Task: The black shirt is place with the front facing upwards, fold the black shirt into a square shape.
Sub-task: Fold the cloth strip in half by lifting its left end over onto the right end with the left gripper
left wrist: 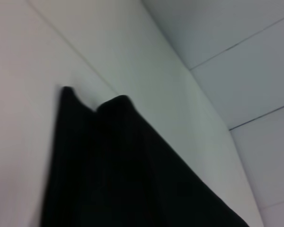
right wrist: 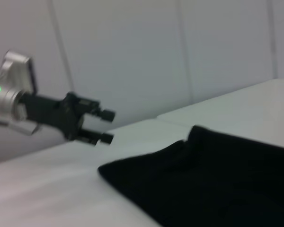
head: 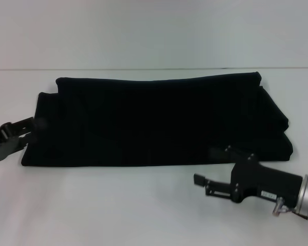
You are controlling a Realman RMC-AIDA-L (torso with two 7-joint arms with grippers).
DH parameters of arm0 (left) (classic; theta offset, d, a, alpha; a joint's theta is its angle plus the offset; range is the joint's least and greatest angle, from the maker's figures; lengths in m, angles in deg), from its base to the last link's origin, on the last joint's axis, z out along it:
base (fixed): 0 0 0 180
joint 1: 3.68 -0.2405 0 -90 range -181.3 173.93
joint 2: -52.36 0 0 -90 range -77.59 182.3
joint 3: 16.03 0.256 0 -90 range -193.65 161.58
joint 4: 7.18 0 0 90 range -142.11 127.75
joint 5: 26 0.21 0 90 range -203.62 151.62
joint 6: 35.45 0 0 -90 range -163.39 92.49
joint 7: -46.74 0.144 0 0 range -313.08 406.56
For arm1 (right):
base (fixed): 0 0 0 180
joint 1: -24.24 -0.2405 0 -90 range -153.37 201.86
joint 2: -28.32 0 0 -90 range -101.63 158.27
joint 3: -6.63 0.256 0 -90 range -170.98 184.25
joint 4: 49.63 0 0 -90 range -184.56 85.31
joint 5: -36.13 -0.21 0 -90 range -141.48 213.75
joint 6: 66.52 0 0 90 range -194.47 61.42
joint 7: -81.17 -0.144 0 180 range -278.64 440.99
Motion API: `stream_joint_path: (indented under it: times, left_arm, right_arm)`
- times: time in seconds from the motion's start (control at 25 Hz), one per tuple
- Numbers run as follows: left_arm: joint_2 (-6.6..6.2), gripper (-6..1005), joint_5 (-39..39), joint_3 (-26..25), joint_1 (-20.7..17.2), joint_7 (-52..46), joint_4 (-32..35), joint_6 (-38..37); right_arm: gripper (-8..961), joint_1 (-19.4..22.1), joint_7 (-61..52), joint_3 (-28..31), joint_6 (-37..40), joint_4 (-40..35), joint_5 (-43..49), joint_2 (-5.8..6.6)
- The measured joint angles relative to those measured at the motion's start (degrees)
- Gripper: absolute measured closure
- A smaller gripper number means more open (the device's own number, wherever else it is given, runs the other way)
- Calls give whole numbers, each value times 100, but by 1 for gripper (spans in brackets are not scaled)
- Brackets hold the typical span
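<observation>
**Shirt folded to a band, both claws free**

Black shirt (head: 154, 123) lying flat on the white table (head: 118, 205), folded into a wide band. Left gripper (head: 25, 130) at the shirt's left end, spread, holding nothing. Right gripper (head: 208, 154) at its near right edge, fingers parted, empty. Risk: grabbing only the top layer, leaving a lopsided fold.

You have bare table (head: 118, 205) all around the black shirt (head: 154, 123). Only the left gripper (head: 28, 128) at its edge and the right gripper (head: 203, 180), apparently open, stand nearby.
</observation>
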Motion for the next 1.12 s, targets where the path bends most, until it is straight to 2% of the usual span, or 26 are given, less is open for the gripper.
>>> stream_joint_path:
  times: [0.12, 0.44, 1.12]
  left_arm:
    - [-75, 360, 412, -180, -7, -413, 221, -176]
    - [-207, 361, 1564, -220, 98, -1399, 571, -223]
    - [-252, 363, 1960, -203, 269, -2025, 216, 295]
  right_arm:
    - [47, -22, 215, -34, 13, 78, 107, -31]
    - [48, -34, 271, -138, -30, 108, 121, -29]
    - [47, -38, 253, -118, -48, 248, 90, -36]
